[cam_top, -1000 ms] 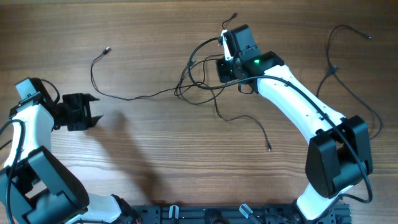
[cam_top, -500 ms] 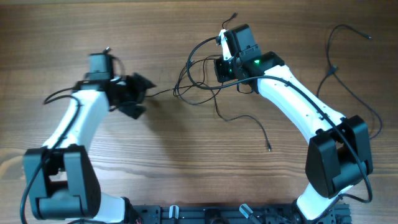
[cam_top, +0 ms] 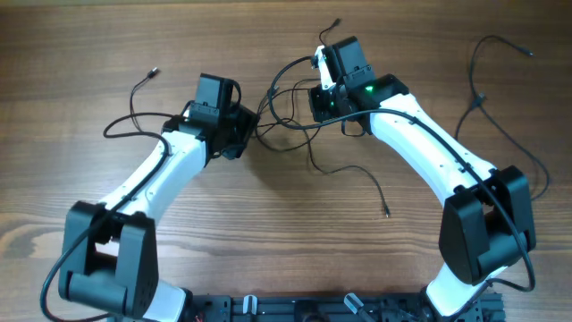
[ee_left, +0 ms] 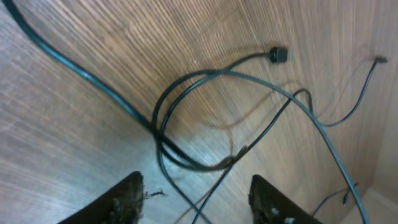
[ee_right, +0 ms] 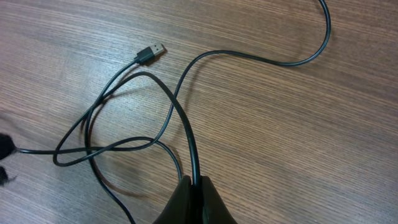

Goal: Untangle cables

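One tangle of cables (ee_right: pixel 191 152) at the middle of the counter (cam_top: pixel 295 259). Pinching one strand tight with the right fingers (ee_right: pixel 196 199); hovering spread apart over the loops with the left fingers (ee_left: pixel 127 198). Pick a single strand clear of the crossing, then pull slowly outward, easing off at any tightening.

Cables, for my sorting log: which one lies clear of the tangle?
The cable at the overhead view's far right lies alone; the rest cross in the central knot.
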You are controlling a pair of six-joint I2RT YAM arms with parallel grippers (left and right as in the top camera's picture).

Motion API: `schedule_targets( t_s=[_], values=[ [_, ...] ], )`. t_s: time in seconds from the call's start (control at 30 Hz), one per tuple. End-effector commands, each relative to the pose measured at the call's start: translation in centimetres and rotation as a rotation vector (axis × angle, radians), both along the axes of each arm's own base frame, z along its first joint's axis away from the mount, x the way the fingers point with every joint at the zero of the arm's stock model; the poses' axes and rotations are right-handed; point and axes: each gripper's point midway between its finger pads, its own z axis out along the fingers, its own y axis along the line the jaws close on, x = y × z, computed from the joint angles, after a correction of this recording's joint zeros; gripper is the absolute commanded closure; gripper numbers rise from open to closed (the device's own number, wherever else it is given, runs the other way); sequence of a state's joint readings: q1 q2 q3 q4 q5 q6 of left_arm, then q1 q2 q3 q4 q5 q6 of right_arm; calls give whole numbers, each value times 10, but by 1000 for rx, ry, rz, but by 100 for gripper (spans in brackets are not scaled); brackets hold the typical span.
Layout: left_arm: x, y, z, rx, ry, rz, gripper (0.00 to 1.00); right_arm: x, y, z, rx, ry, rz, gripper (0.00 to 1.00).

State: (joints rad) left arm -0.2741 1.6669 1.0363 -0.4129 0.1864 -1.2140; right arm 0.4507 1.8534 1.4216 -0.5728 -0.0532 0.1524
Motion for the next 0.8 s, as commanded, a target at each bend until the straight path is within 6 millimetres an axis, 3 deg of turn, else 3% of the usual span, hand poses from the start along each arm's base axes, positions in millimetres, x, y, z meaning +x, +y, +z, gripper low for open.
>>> schedule_targets(
  t_s=[0.0, 0.1, 0.2, 0.23, 0.27, 0.37, 0.47, 0.53, 0.7, 0.77],
  values=[
    [8, 2, -20, 23, 28, 40, 46, -3, 2, -13, 19, 42, -19, 96],
    [9, 1, -35, 29, 49, 40, 49, -2, 3, -12, 22, 37, -18, 96],
    [11, 2, -46, 35, 62, 43, 61, -2, 3, -12, 22, 36, -19, 96],
    [12, 4, -45, 35, 60, 46, 73, -2, 3, -12, 22, 36, -19, 96],
    [13, 7, -44, 37, 54, 50, 94, -2, 3, -12, 21, 36, -18, 96],
    [15, 23, -30, 15, 50, 83, 96, -2, 3, -12, 21, 35, -18, 96],
    [14, 40, 13, -75, -25, 16, 96, -2, 3, -12, 21, 35, -18, 96],
    [13, 52, 51, -147, -116, -29, 96, -1, 3, -11, 19, 31, -20, 96],
    [1, 112, 141, -185, -341, 91, 96, 2, 4, -9, 27, 16, -21, 96],
    [-7, 129, 167, -188, -418, 124, 96, 4, 5, -8, 29, 10, -21, 95]
  ],
)
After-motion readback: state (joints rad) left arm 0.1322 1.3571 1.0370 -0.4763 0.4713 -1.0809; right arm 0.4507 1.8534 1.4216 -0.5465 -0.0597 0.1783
